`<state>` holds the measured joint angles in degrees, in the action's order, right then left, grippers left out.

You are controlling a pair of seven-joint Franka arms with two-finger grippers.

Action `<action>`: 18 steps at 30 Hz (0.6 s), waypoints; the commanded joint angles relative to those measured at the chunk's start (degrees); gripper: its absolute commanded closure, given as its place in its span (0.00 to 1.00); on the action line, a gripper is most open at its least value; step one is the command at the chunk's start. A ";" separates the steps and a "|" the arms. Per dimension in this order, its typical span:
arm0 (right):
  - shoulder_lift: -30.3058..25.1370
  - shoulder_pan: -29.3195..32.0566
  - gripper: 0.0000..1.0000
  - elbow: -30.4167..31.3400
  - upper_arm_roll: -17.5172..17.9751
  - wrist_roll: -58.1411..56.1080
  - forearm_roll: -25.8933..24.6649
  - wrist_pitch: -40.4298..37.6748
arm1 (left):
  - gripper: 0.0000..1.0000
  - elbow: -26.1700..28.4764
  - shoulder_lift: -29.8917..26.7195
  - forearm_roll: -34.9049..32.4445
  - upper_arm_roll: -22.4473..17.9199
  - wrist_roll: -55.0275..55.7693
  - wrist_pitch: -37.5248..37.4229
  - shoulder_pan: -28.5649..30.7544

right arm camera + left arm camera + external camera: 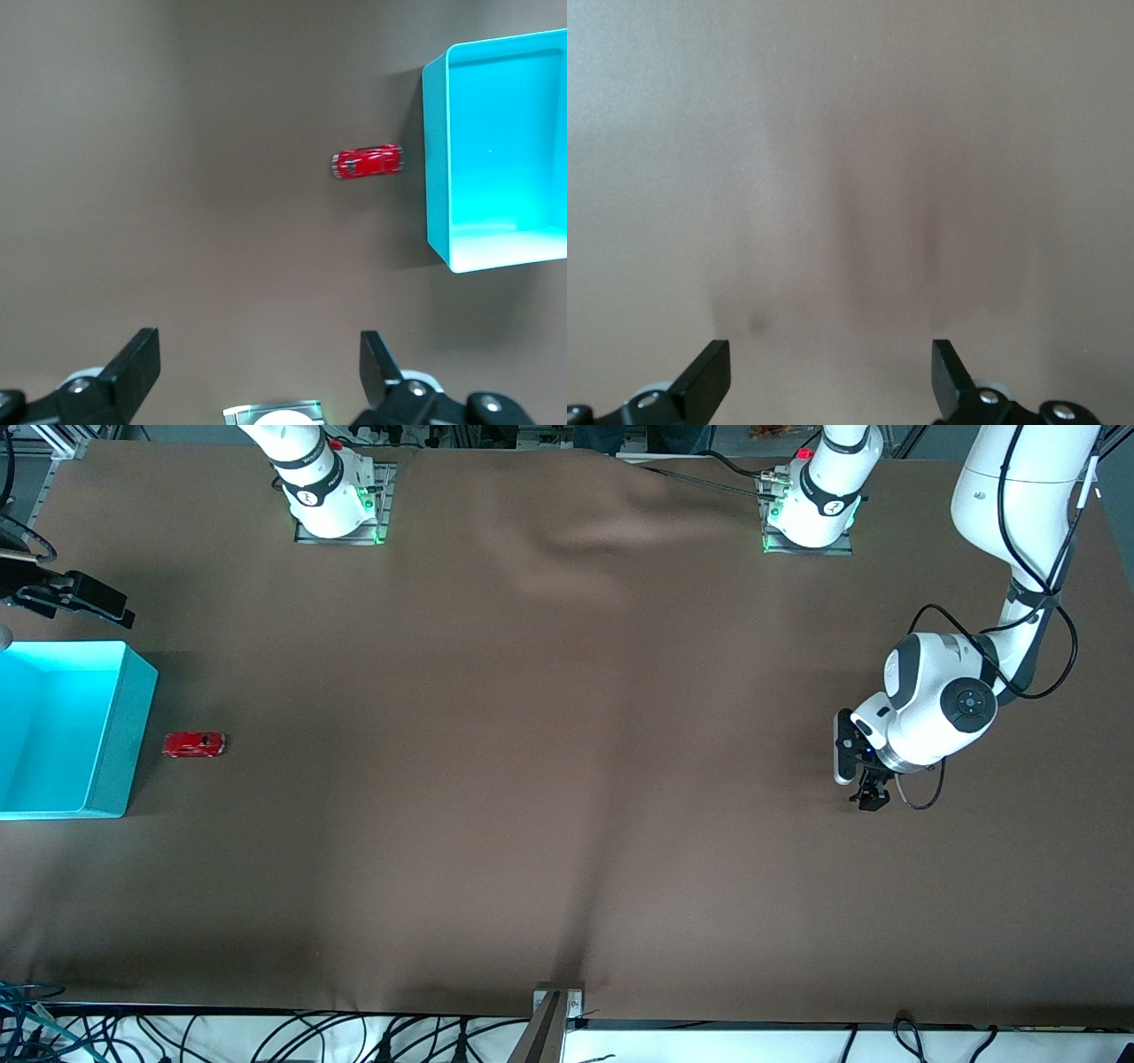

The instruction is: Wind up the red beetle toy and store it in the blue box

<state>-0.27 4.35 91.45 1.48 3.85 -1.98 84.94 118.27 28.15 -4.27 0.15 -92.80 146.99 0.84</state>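
Glossy red beetle toy [193, 744] (dark windows) beside blue box [133, 726], left gripper [872, 792] and right gripper [257, 372] both spread, empty.

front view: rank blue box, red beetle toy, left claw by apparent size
1. Cyan open-topped plastic blue box, largest though partly cut off at the frame edge.
2. Black left claw and glossy red beetle toy: look alike; claw hangs higher, unranked.

The small glossy red beetle toy [193, 744] sits on its wheels just beside the open-topped, empty blue box [106, 762], at the right arm's end of the bench.
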 commanded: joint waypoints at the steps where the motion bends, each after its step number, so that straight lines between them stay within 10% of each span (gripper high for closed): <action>1: -0.26 0.13 0.00 -0.13 0.19 -0.07 0.48 -0.22 | 0.00 -0.06 -1.87 -1.27 -0.06 -0.71 -1.44 0.22; 18: 5.62 0.39 0.00 -0.04 0.02 -4.98 -0.75 3.30 | 0.00 -0.23 -11.88 -0.57 0.11 -0.10 -2.93 -0.66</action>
<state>3.02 4.38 91.54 1.45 3.06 -2.05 86.55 117.18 21.73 -4.27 0.21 -92.80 146.91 0.77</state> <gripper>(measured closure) 0.000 0.000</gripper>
